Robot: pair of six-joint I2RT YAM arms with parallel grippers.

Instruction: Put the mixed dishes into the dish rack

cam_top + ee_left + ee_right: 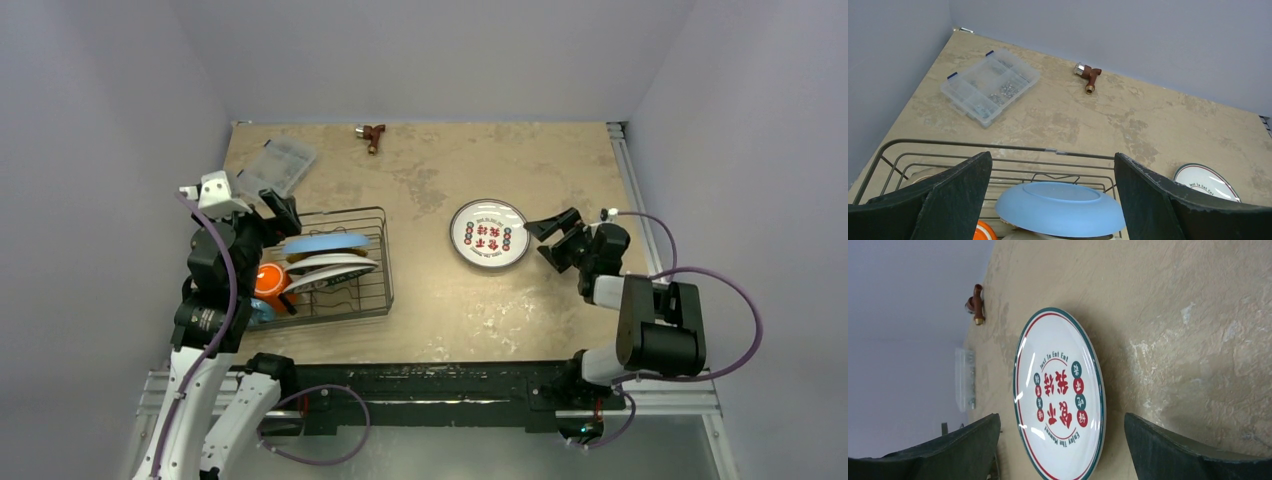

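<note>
The black wire dish rack [385, 262] stands at the left. In it lie the light blue plate [322, 242], more plates [335, 268] beneath it, an orange mug [268, 281] and a blue mug [262, 311]. My left gripper [281, 207] is open and empty above the rack's back left; the blue plate [1060, 209] and rack rim [998, 146] show between its fingers. The white plate with a green rim and red print [489, 234] lies flat on the table. My right gripper [546, 238] is open and empty at its right edge, with the plate [1058, 395] in front of it.
A clear plastic compartment box [276, 167] lies at the back left, behind the rack. A small brown tool [372, 134] lies near the back wall. A metal rail [630, 190] runs along the table's right edge.
</note>
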